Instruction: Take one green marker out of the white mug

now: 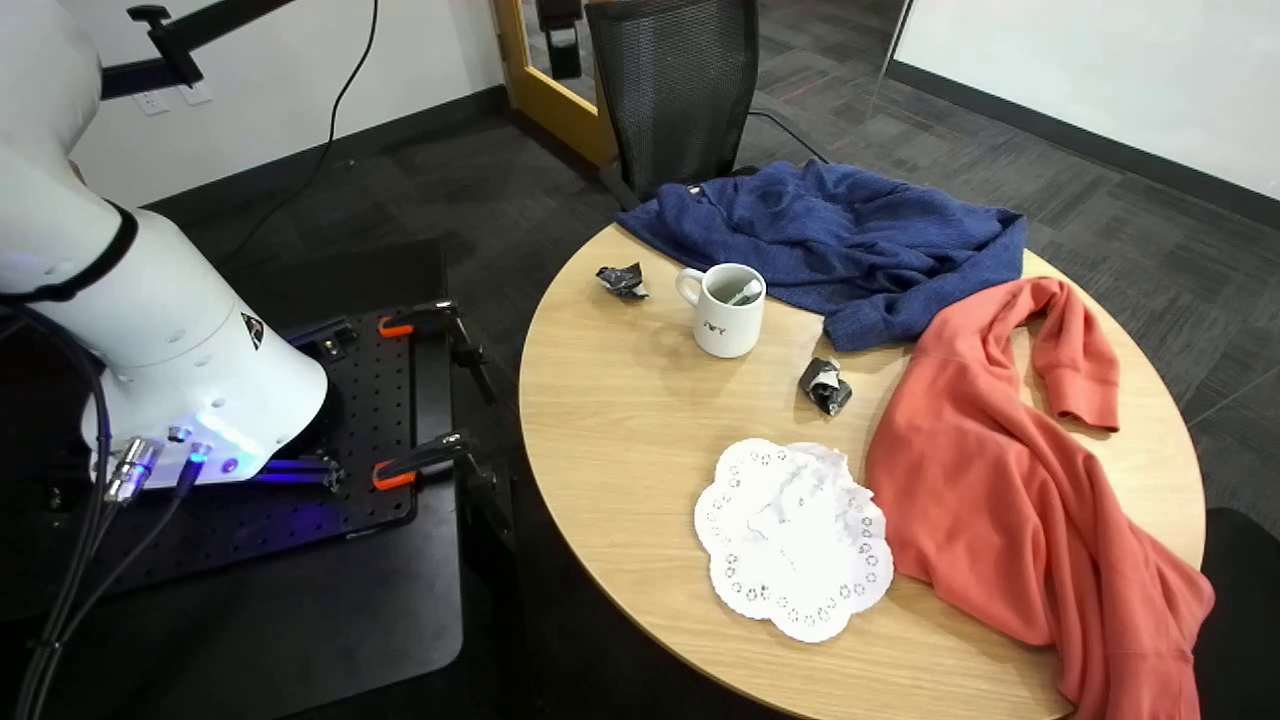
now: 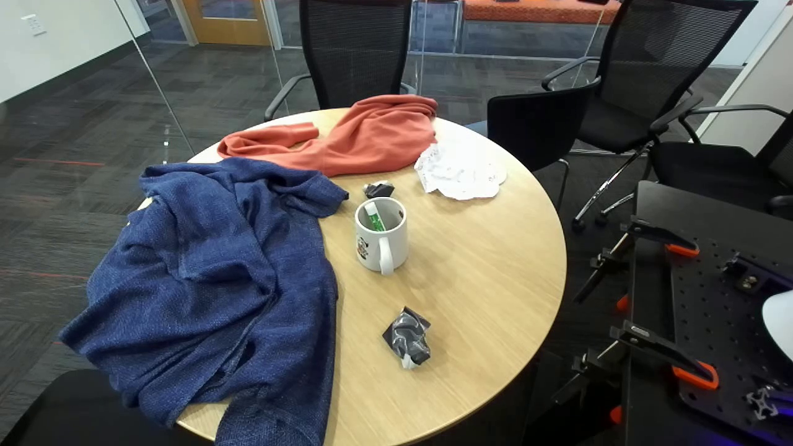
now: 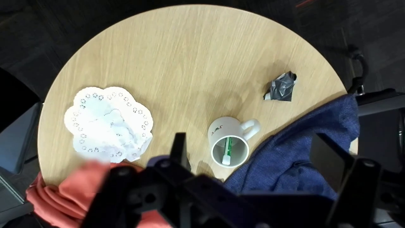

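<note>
The white mug (image 1: 728, 328) stands upright on the round wooden table, also in an exterior view (image 2: 370, 251) and the wrist view (image 3: 224, 128). The green marker (image 3: 228, 147) leans inside it, its white end near the rim. It also shows inside the mug in both exterior views (image 1: 742, 294) (image 2: 375, 218); its lower part is hidden by the mug wall. My gripper (image 3: 250, 136) is open and empty in the wrist view, fingers wide apart, well above the table. The mug shows between the fingers, closer to the left one. I cannot make out the gripper clearly in the exterior views.
A blue garment (image 1: 840, 235) lies close beside the mug. An orange garment (image 1: 990, 470) and a white lacy doily (image 1: 800, 540) lie farther off. Crumpled black wrappers (image 1: 623, 281) (image 1: 826, 386) lie on either side of the mug. Chairs (image 1: 675, 95) stand around the table (image 1: 600, 430).
</note>
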You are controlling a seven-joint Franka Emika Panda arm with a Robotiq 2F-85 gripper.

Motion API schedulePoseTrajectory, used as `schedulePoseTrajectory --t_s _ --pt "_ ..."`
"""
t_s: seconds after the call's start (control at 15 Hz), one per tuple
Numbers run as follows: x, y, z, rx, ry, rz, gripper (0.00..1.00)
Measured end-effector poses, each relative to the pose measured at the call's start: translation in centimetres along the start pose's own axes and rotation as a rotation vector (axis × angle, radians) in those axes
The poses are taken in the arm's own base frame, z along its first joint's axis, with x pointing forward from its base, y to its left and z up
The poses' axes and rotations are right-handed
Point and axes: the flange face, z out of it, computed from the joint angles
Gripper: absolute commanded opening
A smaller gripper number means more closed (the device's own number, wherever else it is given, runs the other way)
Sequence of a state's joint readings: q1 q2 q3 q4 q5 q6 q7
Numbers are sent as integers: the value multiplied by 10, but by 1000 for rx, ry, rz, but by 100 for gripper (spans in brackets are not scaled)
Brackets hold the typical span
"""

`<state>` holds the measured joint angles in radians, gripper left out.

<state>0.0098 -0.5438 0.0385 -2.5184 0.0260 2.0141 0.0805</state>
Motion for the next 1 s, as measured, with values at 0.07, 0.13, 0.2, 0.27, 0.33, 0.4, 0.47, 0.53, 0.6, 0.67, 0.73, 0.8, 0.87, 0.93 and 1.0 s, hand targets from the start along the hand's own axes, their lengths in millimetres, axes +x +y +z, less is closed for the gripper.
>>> schedulePoseTrajectory --t_s 0.07,0.13,0.2,0.27,0.33,0.4,0.47,0.53,0.6,0.67,0.73,0.8,0.87,0.93,1.0 --pt "2 -3 7 3 1 12 100" --pt "5 -5 14 6 4 26 100" --pt "8 -7 22 10 6 43 100" --pt "11 -10 30 13 9 61 100" --pt "14 -13 37 15 13 81 100" --pt "18 -16 46 15 19 103 100" --pt "21 -19 53 14 25 122 100" --pt "25 -22 61 14 31 142 100" --pt "29 -25 69 15 39 167 100" --pt "34 -28 77 17 47 190 100" --pt "38 -30 85 19 56 214 100" --pt "42 -32 93 21 65 233 100" --pt "46 -34 102 22 75 249 100" --pt "50 -36 110 22 86 262 100" --pt "54 -38 118 19 96 272 100"
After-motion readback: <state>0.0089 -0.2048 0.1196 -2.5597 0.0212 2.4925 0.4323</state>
